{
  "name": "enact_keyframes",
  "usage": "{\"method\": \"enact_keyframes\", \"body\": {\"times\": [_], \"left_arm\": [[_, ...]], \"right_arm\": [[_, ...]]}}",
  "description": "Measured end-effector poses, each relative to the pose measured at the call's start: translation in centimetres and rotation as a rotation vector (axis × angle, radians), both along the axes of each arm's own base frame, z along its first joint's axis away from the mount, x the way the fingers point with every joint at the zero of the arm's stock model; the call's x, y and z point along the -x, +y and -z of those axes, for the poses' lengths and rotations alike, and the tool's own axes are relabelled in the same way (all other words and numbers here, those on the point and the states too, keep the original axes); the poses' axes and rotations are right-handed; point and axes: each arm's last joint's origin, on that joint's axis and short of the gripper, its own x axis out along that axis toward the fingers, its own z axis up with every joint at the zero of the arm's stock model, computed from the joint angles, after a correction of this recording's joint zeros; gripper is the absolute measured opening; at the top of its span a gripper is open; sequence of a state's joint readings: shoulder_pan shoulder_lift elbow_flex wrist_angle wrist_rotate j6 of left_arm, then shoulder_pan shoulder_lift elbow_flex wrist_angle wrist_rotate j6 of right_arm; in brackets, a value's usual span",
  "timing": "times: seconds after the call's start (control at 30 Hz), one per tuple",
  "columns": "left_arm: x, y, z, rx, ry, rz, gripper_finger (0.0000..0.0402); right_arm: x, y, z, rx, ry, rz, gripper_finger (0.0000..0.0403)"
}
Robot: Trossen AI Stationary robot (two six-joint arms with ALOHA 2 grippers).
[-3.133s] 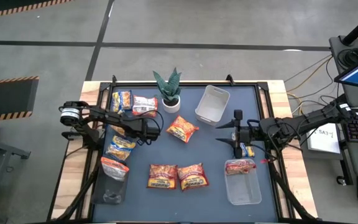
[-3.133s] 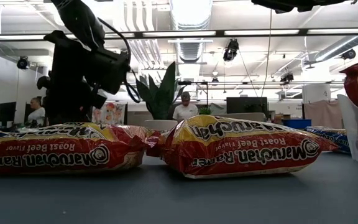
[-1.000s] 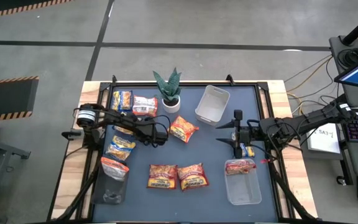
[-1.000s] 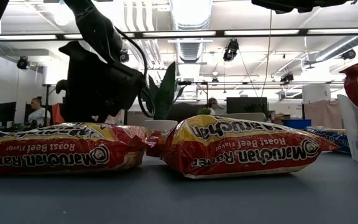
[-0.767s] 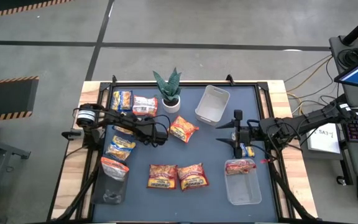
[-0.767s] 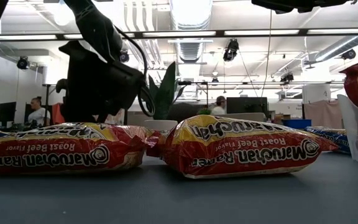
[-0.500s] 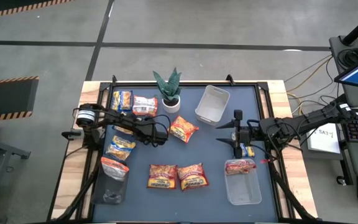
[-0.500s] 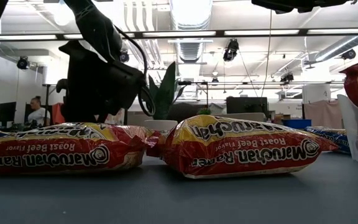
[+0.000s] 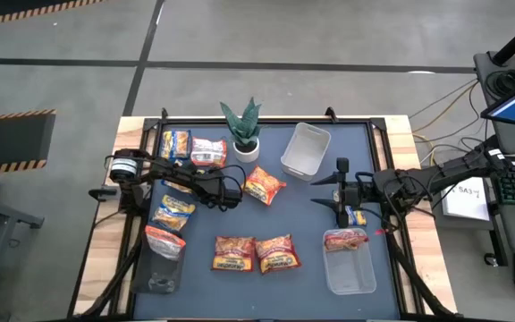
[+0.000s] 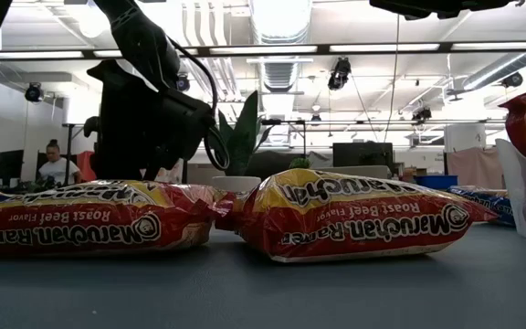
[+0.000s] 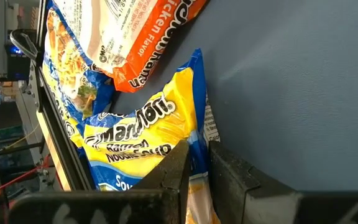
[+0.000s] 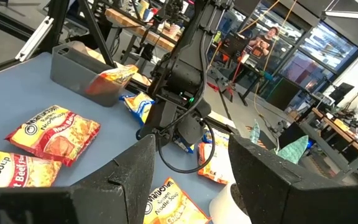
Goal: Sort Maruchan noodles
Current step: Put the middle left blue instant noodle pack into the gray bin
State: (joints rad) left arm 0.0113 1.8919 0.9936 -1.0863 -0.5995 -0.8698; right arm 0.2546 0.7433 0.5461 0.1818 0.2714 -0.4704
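The yellow Maruchan packet (image 11: 148, 134) at the desk's (image 9: 311, 224) nine o'clock sits clenched by our left jaws (image 11: 194, 168) at its edge; film may slip. Right jaws (image 12: 188, 158) released.

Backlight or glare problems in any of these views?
Low view: ceiling lights glare from behind, so the left arm is a black silhouette; the beef packets are lit well enough to read. Left wrist view: even light on the yellow packet, no glare. High view: table evenly lit, only faint shadows.
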Motion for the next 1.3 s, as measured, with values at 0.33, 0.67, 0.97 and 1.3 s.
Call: {"method": "enact_keyframes", "body": {"times": [0.33,0.67,0.97,1.3], "left_arm": [[0.02,0.0,0.0,0.001,0.002,-0.001,0.0036],[0.02,0.01,-0.01,-0.004,0.002,0.001,0.0036],[0.06,0.01,0.0,-0.005,0.004,0.002,0.0005],[0.0,-0.03,-0.1,-0.001,0.004,0.002,0.0]], "right_arm": [[0.0,0.0,0.0,0.002,0.0,0.0,0.0194],[0.0,0.0,0.0,0.001,0.0,0.0,0.0194],[0.0,0.0,0.01,0.002,0.001,0.0,0.0194],[0.0,-0.01,0.05,0.003,0.005,0.001,0.0194]]}}
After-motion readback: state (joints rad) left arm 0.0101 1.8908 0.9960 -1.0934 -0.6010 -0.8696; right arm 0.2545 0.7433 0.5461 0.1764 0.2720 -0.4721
